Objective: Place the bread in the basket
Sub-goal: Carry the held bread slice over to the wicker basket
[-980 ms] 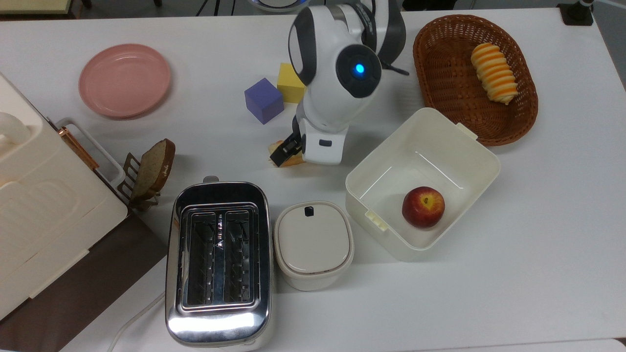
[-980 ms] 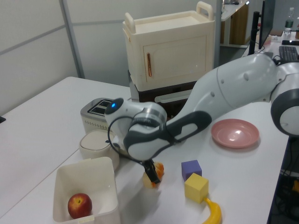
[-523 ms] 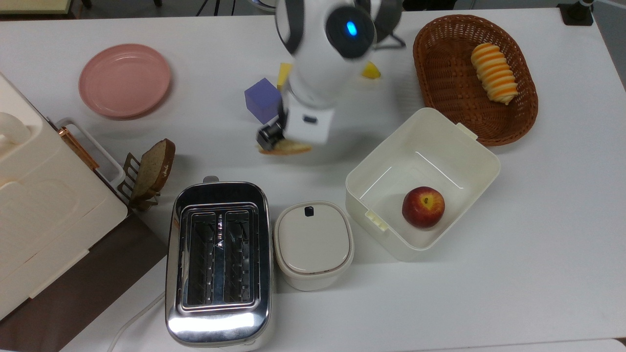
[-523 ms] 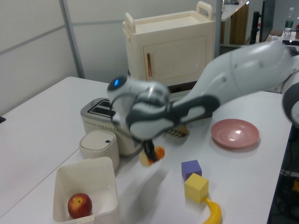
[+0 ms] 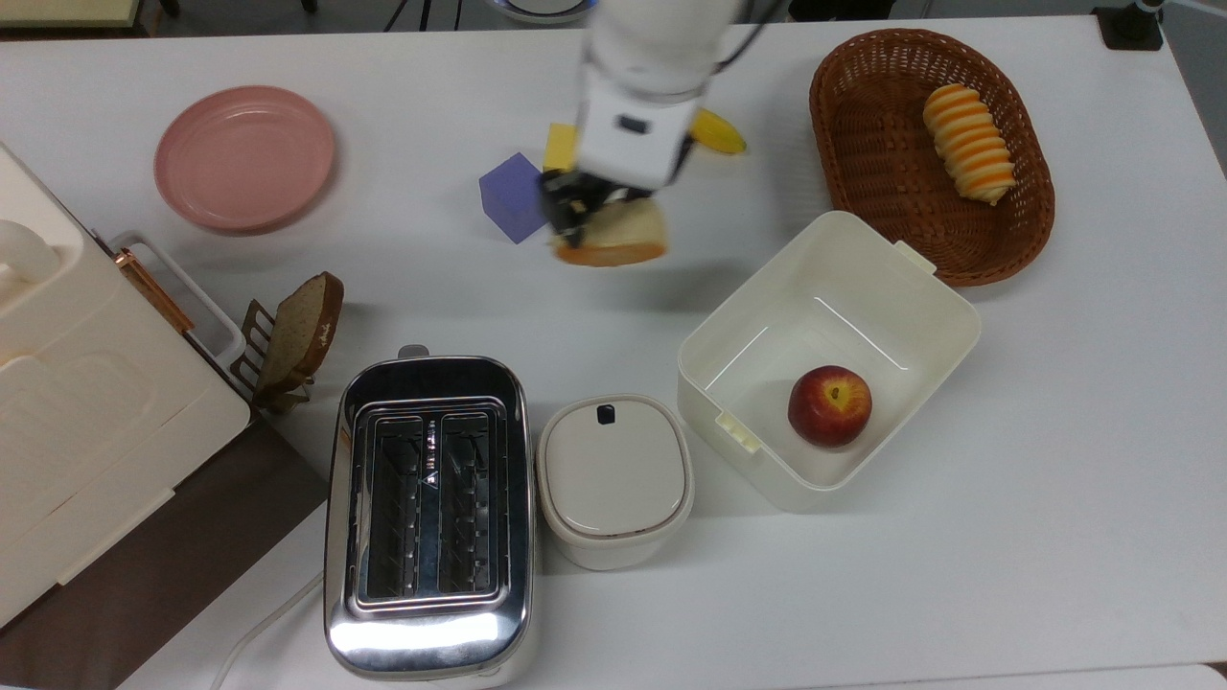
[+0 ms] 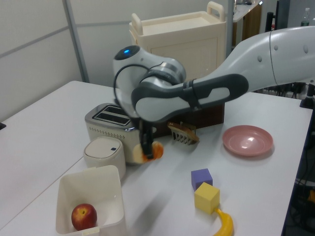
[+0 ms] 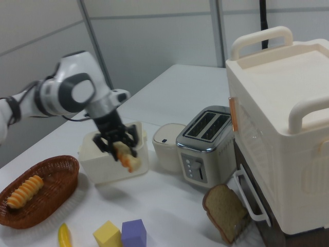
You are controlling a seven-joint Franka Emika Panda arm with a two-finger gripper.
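Observation:
The bread [image 5: 618,238], a cream chunk with an orange-brown crust base, hangs in the air above the table with my gripper [image 5: 594,206] shut on it. In the left view the bread [image 6: 153,151] hangs in front of the toaster under the gripper [image 6: 146,147]. In the right view the gripper [image 7: 121,145] holds the bread [image 7: 128,158] in front of the white tub. The brown wicker basket [image 5: 877,168] sits at the top view's upper right, well to the right of the gripper, with a striped spiral roll [image 5: 968,144] inside. In the right view the basket [image 7: 57,172] sits at the lower left.
A white tub [image 5: 729,335] with an apple [image 5: 830,405] lies between the gripper and the basket. A purple cube [image 5: 508,196], yellow cube [image 5: 559,146] and banana [image 5: 719,132] sit beside the arm. Toaster [image 5: 428,508], lidded container [image 5: 613,479], pink plate [image 5: 244,158] and a racked brown slice [image 5: 302,326] stand to the top view's left.
The gripper has lifted the bread off the table and carried it up and toward the top view's upper edge, just right of the purple cube in that view.

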